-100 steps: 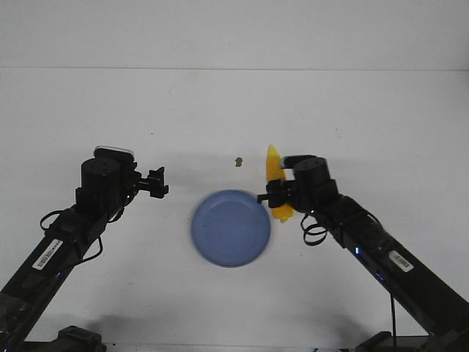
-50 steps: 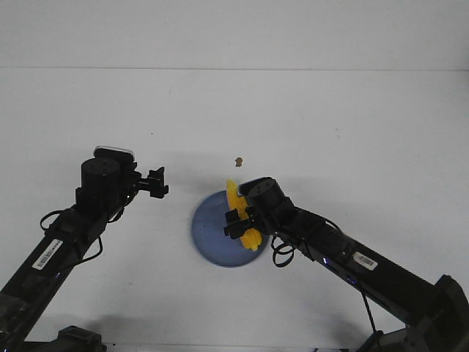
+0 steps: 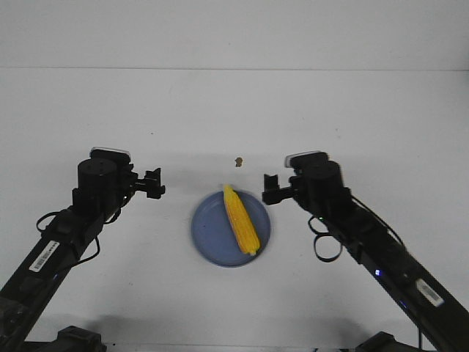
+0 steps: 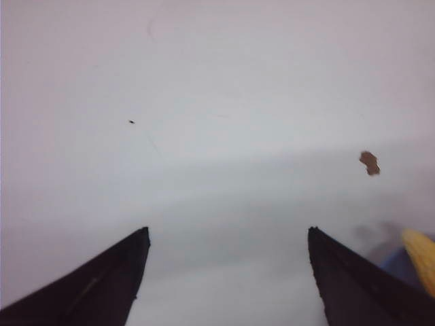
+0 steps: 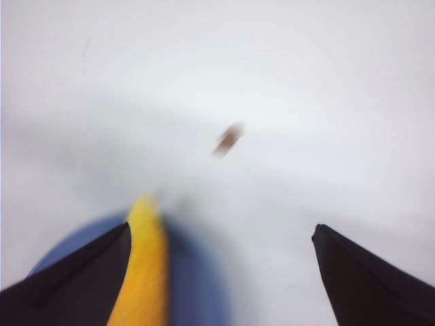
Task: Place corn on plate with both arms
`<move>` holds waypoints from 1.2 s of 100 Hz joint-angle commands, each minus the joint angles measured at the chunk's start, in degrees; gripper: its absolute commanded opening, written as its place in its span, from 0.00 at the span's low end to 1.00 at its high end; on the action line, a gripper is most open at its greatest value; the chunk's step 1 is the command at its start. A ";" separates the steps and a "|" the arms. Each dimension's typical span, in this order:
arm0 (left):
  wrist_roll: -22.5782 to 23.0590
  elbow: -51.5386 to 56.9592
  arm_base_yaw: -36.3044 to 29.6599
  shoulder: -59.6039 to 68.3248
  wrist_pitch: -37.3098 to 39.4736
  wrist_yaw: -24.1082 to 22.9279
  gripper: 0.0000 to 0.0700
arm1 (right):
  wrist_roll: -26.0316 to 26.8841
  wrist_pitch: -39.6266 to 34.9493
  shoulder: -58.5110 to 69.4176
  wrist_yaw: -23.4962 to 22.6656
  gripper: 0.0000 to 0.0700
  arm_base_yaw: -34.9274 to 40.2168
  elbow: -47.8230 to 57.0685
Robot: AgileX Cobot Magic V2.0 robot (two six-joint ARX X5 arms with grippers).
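1. Where the front view centres on the white table (image 3: 234, 110), the corn (image 3: 241, 229), one yellow tapered cob, lies on the plate (image 3: 209, 235), pointed tip toward the upper left of the plate, blunt end near its lower right rim, held by neither gripper.
2. Plate: round, periwinkle blue, flat on the table at centre frame, slightly below the middle; the cob occupies its right half, the left half bare.
3. Right gripper (image 3: 269, 188): at right of centre, just off the plate's upper right rim, clear of the corn. In the right wrist view its two dark fingers (image 5: 75, 272) stand wide apart with nothing between them; the corn (image 5: 144, 272) and plate (image 5: 197, 285) show blurred beside one finger.
4. Left gripper (image 3: 154, 183): at left of centre, well apart from the plate. In the left wrist view its fingers (image 4: 102, 285) are spread apart over bare table, holding nothing; the corn tip (image 4: 421, 258) shows at the lower right edge.
5. Brown speck (image 3: 237, 161): small, on the table just above the plate, apart from it; also seen in the left wrist view (image 4: 369, 162) and, blurred, the right wrist view (image 5: 228, 139).
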 commanded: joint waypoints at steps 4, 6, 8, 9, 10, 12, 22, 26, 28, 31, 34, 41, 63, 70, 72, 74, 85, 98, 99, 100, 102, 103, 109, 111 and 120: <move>-0.31 0.57 0.92 -1.73 0.17 -0.15 0.68 | -6.14 -2.08 -5.05 2.62 0.81 -3.83 0.50; -0.42 0.57 1.20 -2.19 0.11 -0.17 0.68 | -6.84 -2.71 -6.29 3.32 0.81 -4.79 0.46; -0.70 0.55 1.57 -2.80 0.00 -0.15 0.68 | -7.52 -3.45 -7.89 4.22 0.81 -6.01 0.33; -0.72 0.55 1.66 -2.93 -0.02 -0.17 0.68 | -7.78 -3.72 -8.55 4.50 0.81 -6.51 0.24; -0.83 0.52 1.79 -3.21 -0.09 -0.15 0.68 | -8.02 -3.96 -9.18 4.74 0.81 -6.97 0.13; -1.03 0.46 2.10 -3.82 -0.15 -0.15 0.68 | -8.46 -4.50 -10.45 5.18 0.81 -7.91 -0.09; -1.31 -0.81 3.41 -7.28 -0.09 -0.17 0.68 | -10.67 -5.29 -16.92 5.18 0.81 -12.41 -2.71; -1.31 -1.73 3.89 -8.83 0.00 -0.17 0.68 | -11.89 -5.29 -20.28 5.18 0.81 -14.38 -4.68; -1.31 -2.32 4.15 -9.68 0.17 -0.17 0.68 | -12.46 -5.29 -21.86 5.18 0.81 -15.21 -5.66; -1.31 -3.41 4.52 -10.95 0.61 -0.17 0.68 | -12.85 -5.29 -23.74 5.14 0.81 -16.15 -6.91; -1.33 -4.76 4.85 -12.33 1.27 -0.17 0.68 | -13.16 -5.35 -26.08 5.14 0.81 -17.16 -8.48; -1.60 -8.48 5.51 -15.85 2.82 -0.17 0.68 | -13.29 -5.77 -31.71 5.01 0.81 -18.91 -12.35; -1.75 -19.76 5.70 -26.67 4.81 -0.17 0.68 | -13.44 -8.20 -47.30 4.50 0.81 -19.89 -23.21; -2.89 -22.16 5.70 -28.89 4.66 -0.17 0.68 | -13.46 -9.46 -50.14 4.55 0.80 -19.89 -25.27; -3.21 -22.67 5.70 -29.35 4.61 -0.15 0.68 | -13.46 -9.86 -50.82 4.55 0.80 -19.89 -25.75; -3.23 -23.06 5.70 -29.73 4.59 -0.17 0.68 | -13.49 -10.08 -51.43 4.57 0.80 -19.89 -26.14; -3.23 -23.52 5.70 -30.47 4.22 -0.17 0.66 | -13.84 -9.94 -53.11 4.74 0.80 -19.89 -26.84; -3.15 -23.52 5.70 -30.45 4.26 -0.17 0.42 | -14.12 -8.26 -53.31 4.83 0.50 -19.89 -26.84; -3.15 -23.52 5.70 -30.45 4.24 -0.17 0.37 | -14.12 -8.24 -53.31 4.87 0.46 -19.89 -26.84; -3.10 -23.52 5.70 -30.45 4.24 -0.17 0.31 | -14.14 -8.24 -53.31 4.94 0.41 -19.89 -26.84; -2.97 -23.52 5.70 -30.47 4.24 -0.17 0.19 | -14.12 -8.17 -53.31 5.16 0.31 -19.89 -26.84; -2.93 -23.52 5.70 -30.47 4.24 -0.15 0.13 | -14.14 -8.13 -53.31 5.22 0.25 -19.89 -26.84; -2.71 -23.52 5.70 -30.49 4.26 -0.17 0.02 | -14.32 -8.11 -53.31 5.53 0.00 -19.89 -26.84; -2.69 -23.52 5.70 -30.51 4.26 -0.15 0.01 | -14.36 -8.11 -53.31 5.73 0.00 -19.89 -26.84; -2.71 -23.52 5.70 -30.51 4.31 -0.15 0.01 | -14.34 -8.24 -53.31 7.32 0.00 -19.89 -26.84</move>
